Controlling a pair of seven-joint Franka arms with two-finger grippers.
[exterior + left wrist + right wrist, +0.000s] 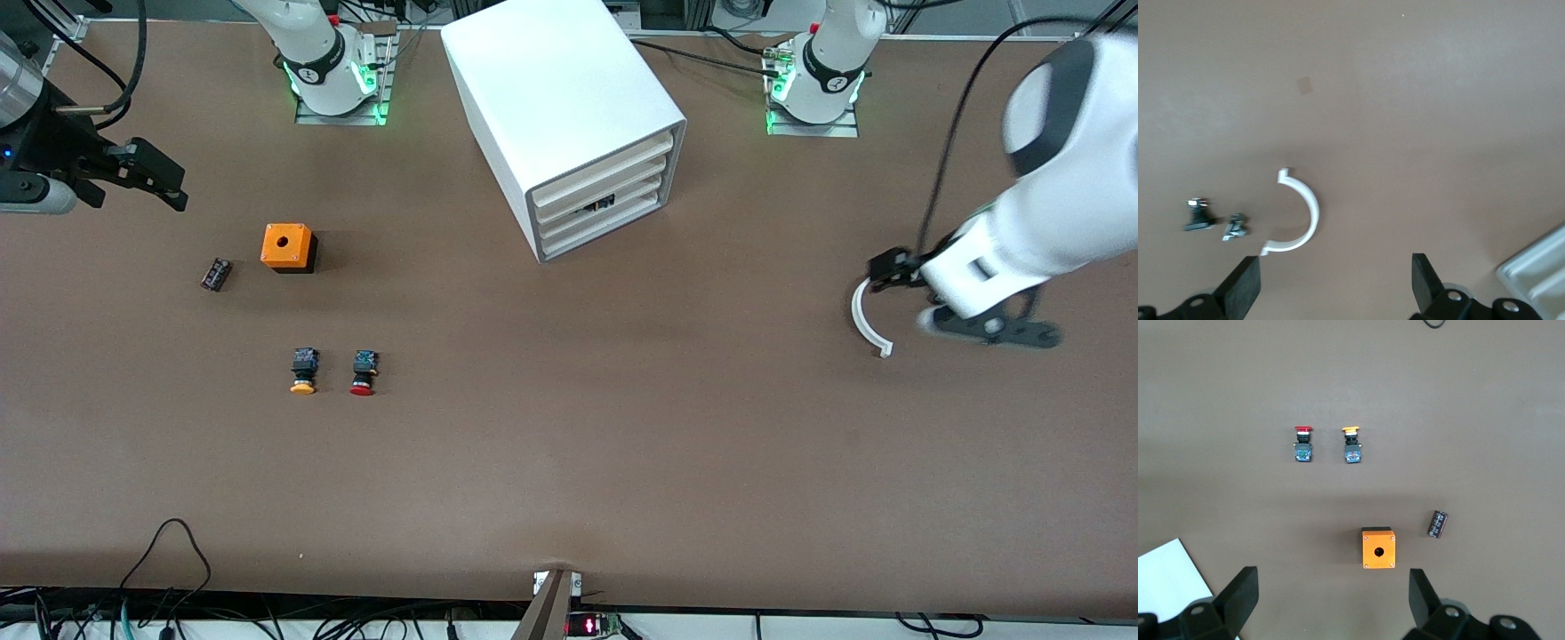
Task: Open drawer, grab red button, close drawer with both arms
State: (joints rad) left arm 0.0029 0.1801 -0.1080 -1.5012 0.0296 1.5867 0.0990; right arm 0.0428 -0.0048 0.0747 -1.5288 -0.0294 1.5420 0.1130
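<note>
The white cabinet stands at the table's edge by the robot bases, between them. Its four drawers look shut; the drawer, second highest, is closed. The red-capped button lies on the table toward the right arm's end, beside a yellow-capped one; it also shows in the right wrist view. My right gripper is open and empty in the air at the right arm's end of the table. My left gripper is open and empty over a white curved piece, its jaws wide.
An orange box with a hole and a small black cylinder lie near the buttons. The white curved piece lies at the left arm's end of the table. Two small dark metal parts lie beside it.
</note>
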